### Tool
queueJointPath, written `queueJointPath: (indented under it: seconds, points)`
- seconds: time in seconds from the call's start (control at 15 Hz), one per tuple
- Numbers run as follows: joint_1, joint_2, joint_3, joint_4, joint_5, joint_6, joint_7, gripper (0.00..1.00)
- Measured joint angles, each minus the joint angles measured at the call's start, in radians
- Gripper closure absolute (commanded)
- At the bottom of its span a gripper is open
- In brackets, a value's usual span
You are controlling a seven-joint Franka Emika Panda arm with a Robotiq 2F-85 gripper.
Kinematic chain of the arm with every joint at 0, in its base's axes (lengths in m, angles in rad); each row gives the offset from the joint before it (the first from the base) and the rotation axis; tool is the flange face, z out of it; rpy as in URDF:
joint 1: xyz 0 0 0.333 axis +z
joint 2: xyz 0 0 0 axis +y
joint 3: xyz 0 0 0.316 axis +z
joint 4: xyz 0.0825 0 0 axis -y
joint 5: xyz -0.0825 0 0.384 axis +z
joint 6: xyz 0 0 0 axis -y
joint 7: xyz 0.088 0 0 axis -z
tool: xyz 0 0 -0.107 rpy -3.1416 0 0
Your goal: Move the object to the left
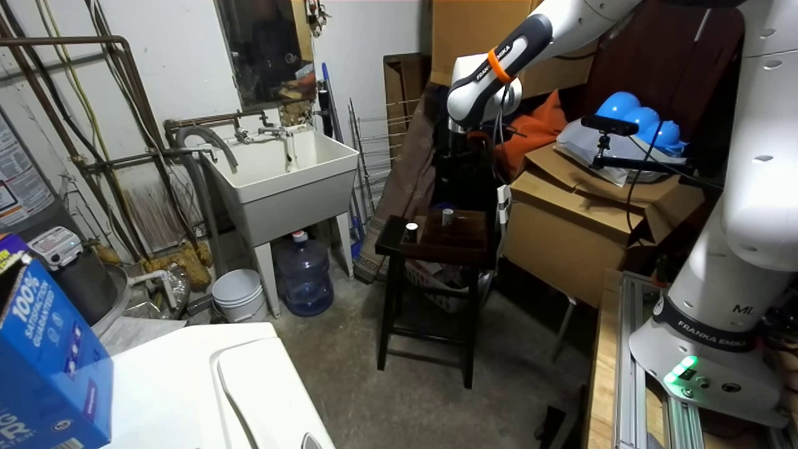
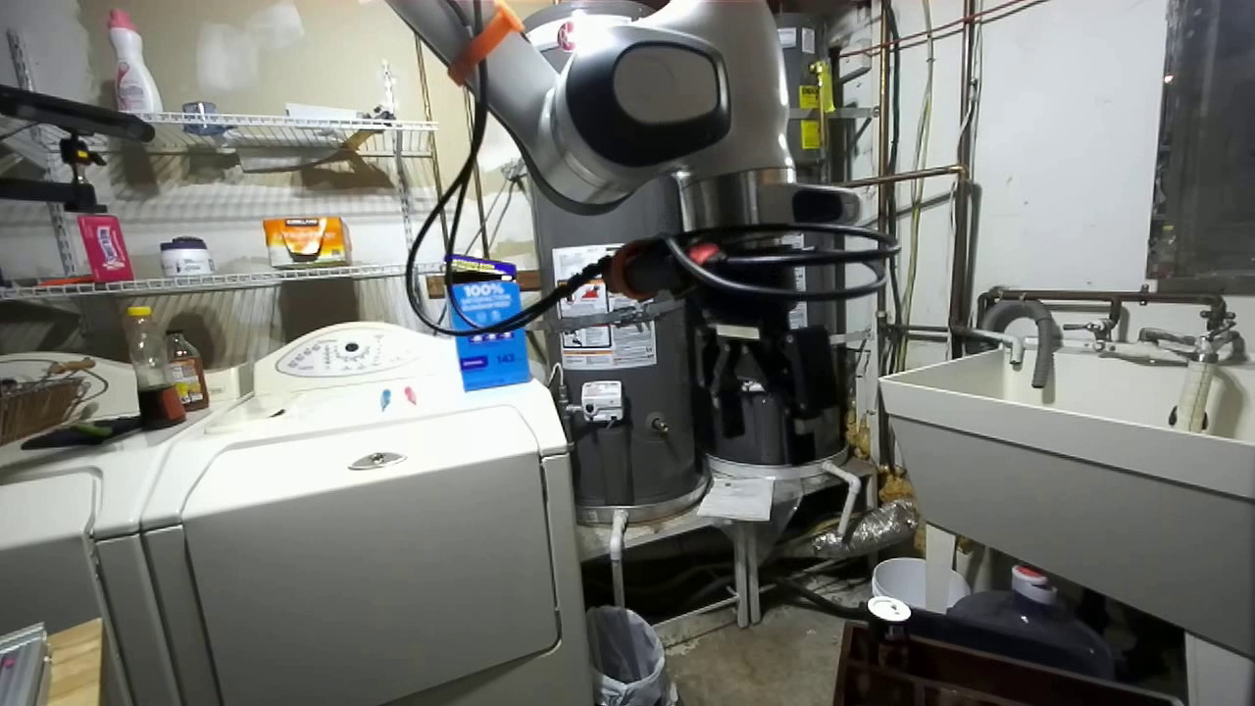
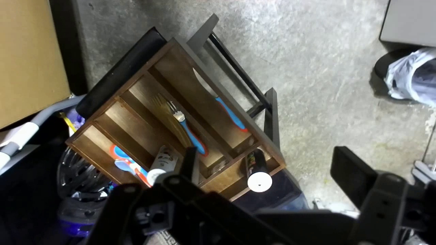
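Observation:
A pale, whitish cylinder with a white top stands in a compartment of the brown wooden tray; it also shows in an exterior view. A black bottle with a white lid stands in the tray's end compartment and shows in both exterior views. I cannot tell for sure which of these two is the object; the cylinder is the paler. The tray rests on the dark stool. My gripper is open and empty, above the tray; its fingers also show in an exterior view.
The tray also holds a blue-handled knife, a fork and blue-red utensils. Cardboard boxes stand beside the stool. A utility sink, a washer and a lined trash bin are around.

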Motion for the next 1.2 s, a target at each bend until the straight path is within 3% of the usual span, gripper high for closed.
queueJointPath:
  seconds: [0.53,0.8,1.2]
  points:
    - [-0.134,0.278,-0.014,0.234,0.097,0.009,0.024,0.0]
    - [-0.157,0.413,-0.049,0.375,0.093,0.012,0.056,0.0]
    - [-0.157,0.44,-0.044,0.407,0.095,0.042,0.07,0.0]
